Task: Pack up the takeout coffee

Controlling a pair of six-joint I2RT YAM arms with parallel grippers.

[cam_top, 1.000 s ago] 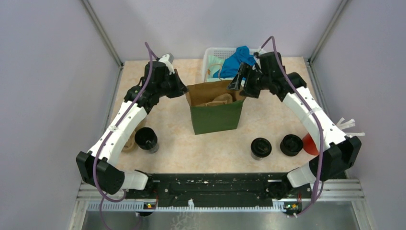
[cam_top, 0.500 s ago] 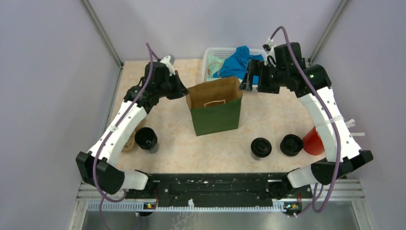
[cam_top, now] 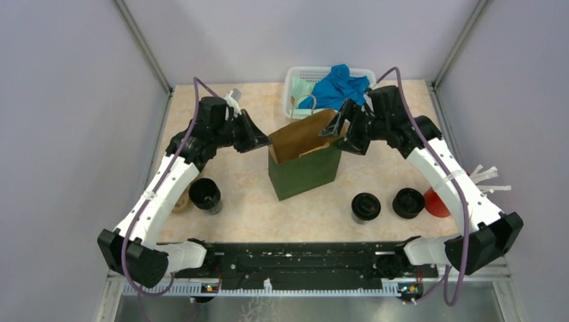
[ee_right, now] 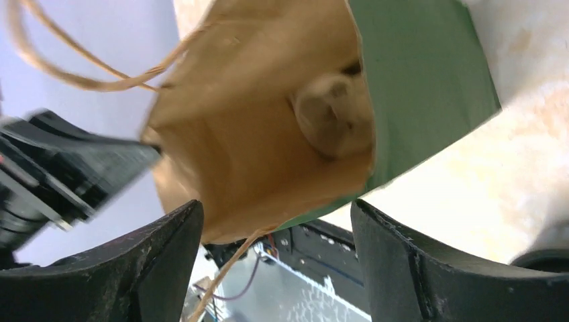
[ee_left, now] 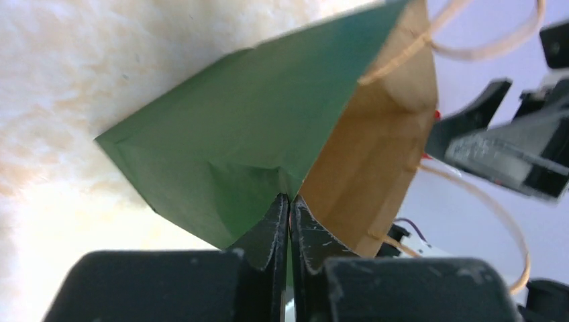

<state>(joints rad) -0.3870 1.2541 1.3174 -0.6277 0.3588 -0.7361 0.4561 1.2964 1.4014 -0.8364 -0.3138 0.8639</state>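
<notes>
A green paper bag (cam_top: pixel 305 171) stands mid-table, mouth open and tipped askew. My left gripper (cam_top: pixel 266 142) is shut on the bag's left rim; in the left wrist view the gripper (ee_left: pixel 290 200) pinches the paper edge of the bag (ee_left: pixel 221 141). My right gripper (cam_top: pixel 335 127) is open and straddles the right rim; in the right wrist view that gripper (ee_right: pixel 275 208) has the rim of the bag (ee_right: pixel 268 168) between its jaws without touching it. Three takeout coffee cups stand on the table: one left (cam_top: pixel 204 194), two right (cam_top: pixel 366 206) (cam_top: pixel 408 202).
A tan moulded cup tray (ee_right: pixel 332 117) lies inside the bag. A red cup (cam_top: pixel 435 202) with white sticks stands at the right edge. A white basket (cam_top: pixel 295 79) holding blue cloth (cam_top: pixel 339 87) sits behind the bag. A tan object (cam_top: pixel 180 202) lies under my left arm.
The bag has turned and tipped, its mouth pulled wider. My right gripper swung away, opened, and came back down over the right rim. My left gripper shifted right while holding the left rim.
</notes>
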